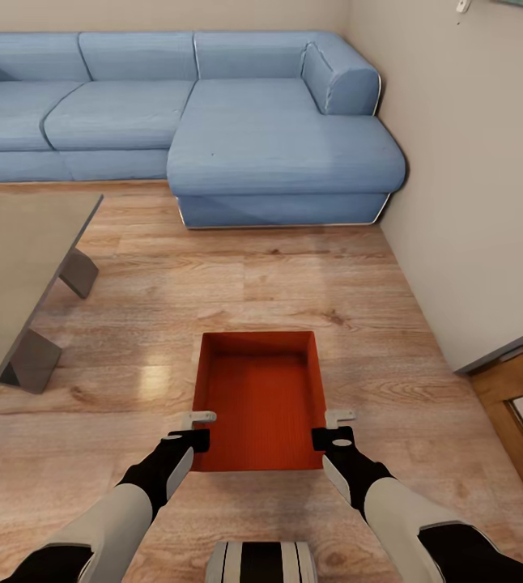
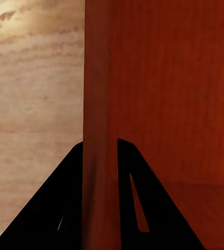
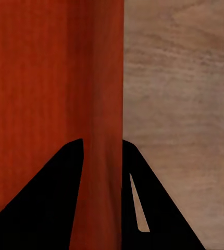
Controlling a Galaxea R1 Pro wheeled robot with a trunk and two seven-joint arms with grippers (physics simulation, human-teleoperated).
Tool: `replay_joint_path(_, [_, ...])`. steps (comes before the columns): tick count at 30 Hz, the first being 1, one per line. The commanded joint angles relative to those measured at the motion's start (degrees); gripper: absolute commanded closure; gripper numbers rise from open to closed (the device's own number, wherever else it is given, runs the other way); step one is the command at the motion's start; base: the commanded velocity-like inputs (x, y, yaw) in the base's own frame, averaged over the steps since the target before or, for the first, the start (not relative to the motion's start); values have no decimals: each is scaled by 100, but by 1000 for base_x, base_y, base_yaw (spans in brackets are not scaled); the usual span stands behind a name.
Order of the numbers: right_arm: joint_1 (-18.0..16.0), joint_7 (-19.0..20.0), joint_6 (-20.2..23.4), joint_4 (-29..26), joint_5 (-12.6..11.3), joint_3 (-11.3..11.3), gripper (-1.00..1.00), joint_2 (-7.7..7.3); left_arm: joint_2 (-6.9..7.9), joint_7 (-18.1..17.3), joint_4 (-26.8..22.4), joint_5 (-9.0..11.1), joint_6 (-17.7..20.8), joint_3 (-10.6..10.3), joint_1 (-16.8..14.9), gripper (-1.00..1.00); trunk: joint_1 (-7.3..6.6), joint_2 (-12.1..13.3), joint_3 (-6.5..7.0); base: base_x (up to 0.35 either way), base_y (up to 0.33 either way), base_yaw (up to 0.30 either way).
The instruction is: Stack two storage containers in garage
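While both claws pinch container walls, keep lift level, equal height both sides, wrists steady, no squeeze change. Left claw (image 1: 195, 427) clamps left long wall, right claw (image 1: 334, 427) clamps right long wall; wrist views show wall between black fingers (image 2: 138, 198), each side. Storage container (image 1: 261, 397): lower centre of frame, over wood-plank floor (image 1: 294, 267); resting or raised, cannot tell. Red-orange, rectangular, low straight thin walls, flat bottom, faint ribbed texture, matte. Floor glossy, grained. Blue fabric sofa (image 1: 278, 146) upper frame; grey table (image 1: 19, 267) left. Judgement: thin walls may slip if tilted.
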Motion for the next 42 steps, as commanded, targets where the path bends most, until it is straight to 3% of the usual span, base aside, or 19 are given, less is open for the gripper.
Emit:
replay_joint_path(1, [-2,-26,19,-1,-7,57,100,1,-3,9,-14,-23,41,21,0,100,-23,40,15,0,0,0])
replay_joint_path(4, [-2,-26,16,-1,-7,61,100,1,-3,2,-14,-23,41,15,0,100,-89,161,69,0,0,0])
replay_joint_path(10, [-1,-24,11,-1,-7,61,100,0,-3,1,-76,-32,-3,29,0,100,-89,161,69,0,0,0])
replay_joint_path(42, [0,-19,10,-1,14,61,100,1,14,-52,-41,-23,3,56,0,100,-792,1444,644,0,0,0])
